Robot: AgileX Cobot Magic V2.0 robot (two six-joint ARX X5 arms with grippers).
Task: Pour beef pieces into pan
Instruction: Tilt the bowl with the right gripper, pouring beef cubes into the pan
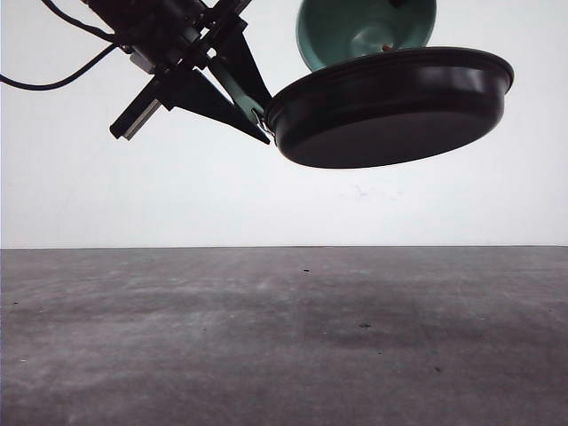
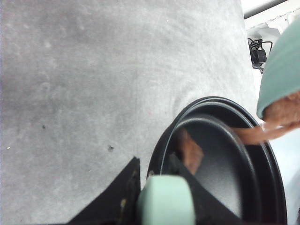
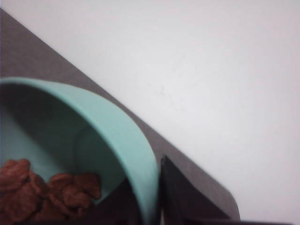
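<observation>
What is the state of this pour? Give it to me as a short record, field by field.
pan: black pan held in the air above the grey table, tilted
left pincer: left pincer shut on the pan's mint-green handle
bowl: teal bowl tipped over the pan's far side
right pincer: right pincer shut on the bowl's rim
beef pieces: some in the bowl, some at its lip, one piece in the pan
stage: pouring under way

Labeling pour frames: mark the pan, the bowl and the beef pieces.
pan (image 1: 390,124): front view, on its dark underside.
bowl (image 3: 117,126): right wrist view, on its teal rim.
beef pieces (image 3: 51,192): right wrist view, on the heap inside the bowl.
</observation>
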